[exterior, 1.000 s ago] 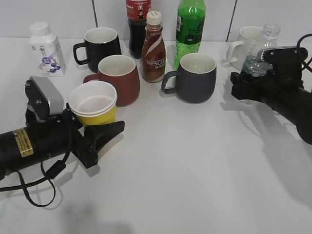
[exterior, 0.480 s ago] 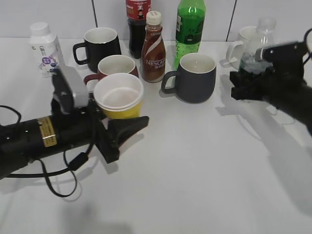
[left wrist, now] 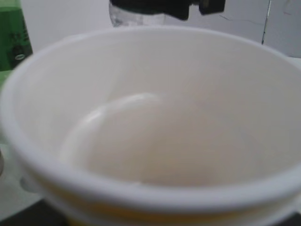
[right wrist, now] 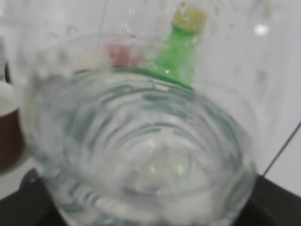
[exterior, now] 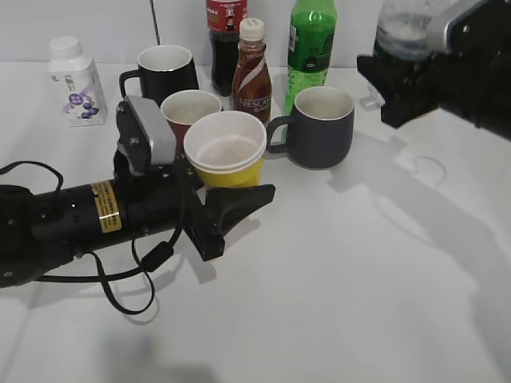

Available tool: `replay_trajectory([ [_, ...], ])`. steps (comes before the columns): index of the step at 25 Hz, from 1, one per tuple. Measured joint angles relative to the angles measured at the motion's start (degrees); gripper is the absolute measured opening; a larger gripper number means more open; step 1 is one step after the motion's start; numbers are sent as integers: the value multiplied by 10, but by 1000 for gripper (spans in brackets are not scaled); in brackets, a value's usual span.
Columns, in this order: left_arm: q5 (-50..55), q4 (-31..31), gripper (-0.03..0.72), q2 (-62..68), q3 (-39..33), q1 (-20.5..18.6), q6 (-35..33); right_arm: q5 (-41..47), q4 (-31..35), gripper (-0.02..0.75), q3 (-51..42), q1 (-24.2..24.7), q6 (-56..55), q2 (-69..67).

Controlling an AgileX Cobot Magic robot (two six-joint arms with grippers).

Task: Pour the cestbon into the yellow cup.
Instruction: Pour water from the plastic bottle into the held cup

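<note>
The yellow cup (exterior: 227, 155), white inside, is held upright in my left gripper (exterior: 231, 199), lifted in front of the mugs. It fills the left wrist view (left wrist: 155, 141). My right gripper (exterior: 399, 88) is shut on the cestbon (exterior: 403, 28), a clear ribbed bottle raised at the upper right, its top cut off by the frame edge. The bottle fills the right wrist view (right wrist: 141, 150), blurred. The bottle is well right of and above the cup.
Behind the cup stand a red mug (exterior: 190, 108), a black mug (exterior: 164, 68), a grey mug (exterior: 319, 124), a Nescafe bottle (exterior: 251, 76), a green soda bottle (exterior: 311, 40) and a cola bottle (exterior: 226, 24). A small white bottle (exterior: 76, 80) stands far left.
My left gripper has carried the yellow cup to the right and slightly away. My right gripper has lifted the cestbon off the table, up and a little left.
</note>
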State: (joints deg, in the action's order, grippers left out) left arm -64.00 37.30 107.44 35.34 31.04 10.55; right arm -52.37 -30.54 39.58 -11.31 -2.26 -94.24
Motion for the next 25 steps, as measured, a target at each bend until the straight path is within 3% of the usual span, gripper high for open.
replay_trajectory([
  [14,1,-1,438,0,3,0,14,83,-169,460,160,0,-150,-13],
  [21,12,11,438,0,22,1,17,85,-281,460,169,0,-157,-42],
  [25,60,13,438,0,55,24,21,84,-319,460,169,0,-148,-42],
])
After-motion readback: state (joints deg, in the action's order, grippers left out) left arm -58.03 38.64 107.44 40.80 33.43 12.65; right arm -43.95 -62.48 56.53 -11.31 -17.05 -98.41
